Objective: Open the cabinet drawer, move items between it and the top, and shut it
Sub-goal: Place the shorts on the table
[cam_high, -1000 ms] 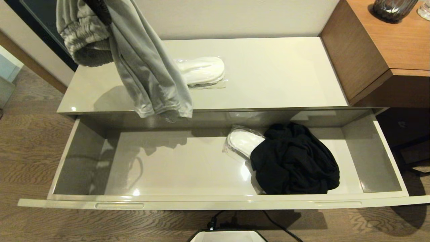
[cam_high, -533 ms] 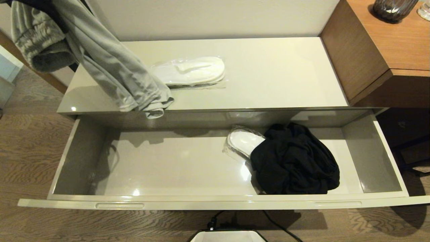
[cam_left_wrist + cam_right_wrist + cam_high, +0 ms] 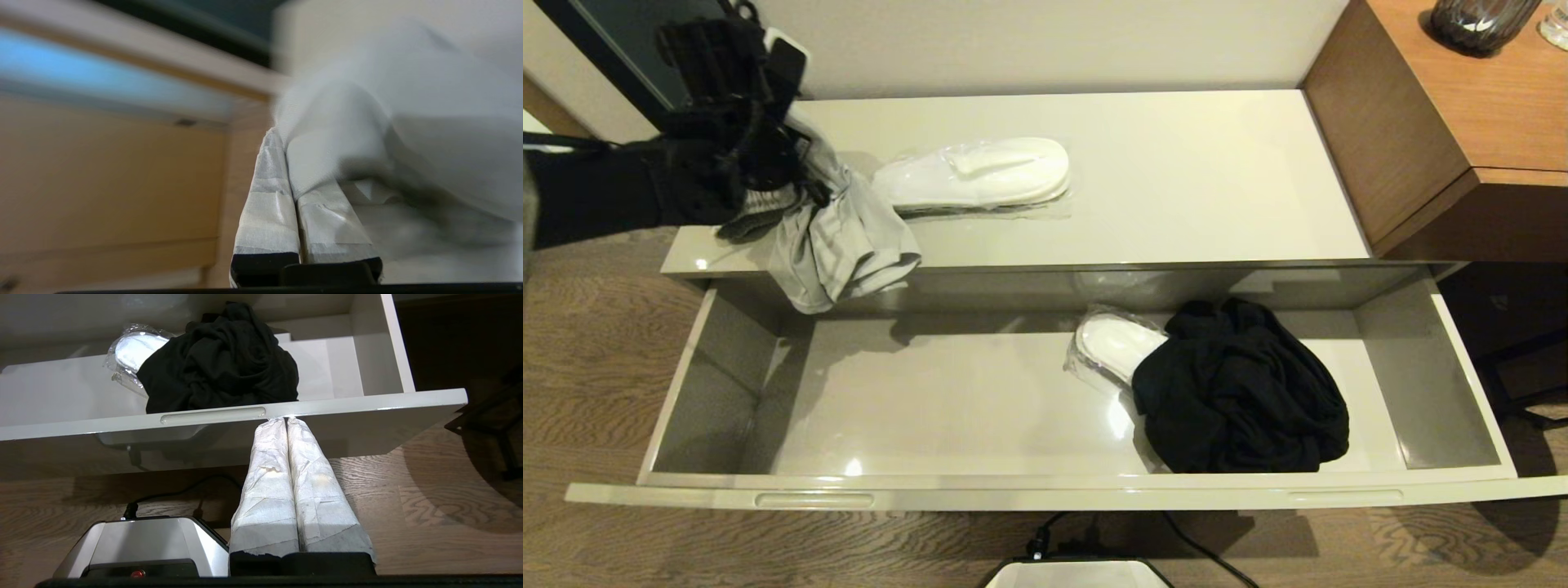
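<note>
I see L gripper (image 3: 796, 175) clamped on grey garment (image 3: 837, 245), bunched at top (image 3: 1176, 180) L front edge, still moving | drawer (image 3: 980, 400) open: black garment (image 3: 1237, 388), slippers (image 3: 1111, 343) | R gripper (image 3: 286, 422) closed, parked below drawer front.

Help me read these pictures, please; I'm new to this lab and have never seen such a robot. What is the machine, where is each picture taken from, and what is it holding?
It is a two-armed robot on wheels. One picture looks down from its head; the other two look along each wrist's fingers.

In the head view, the open cabinet drawer holds a black garment lying partly over a wrapped pair of slippers. Another wrapped pair lies on the top.

The left gripper, at the top's left end, is shut on the light grey garment, which drapes over the front edge. Its wrist view shows the cloth pinched between taped fingers.

The right gripper is shut and empty, parked below the drawer's front.
</note>
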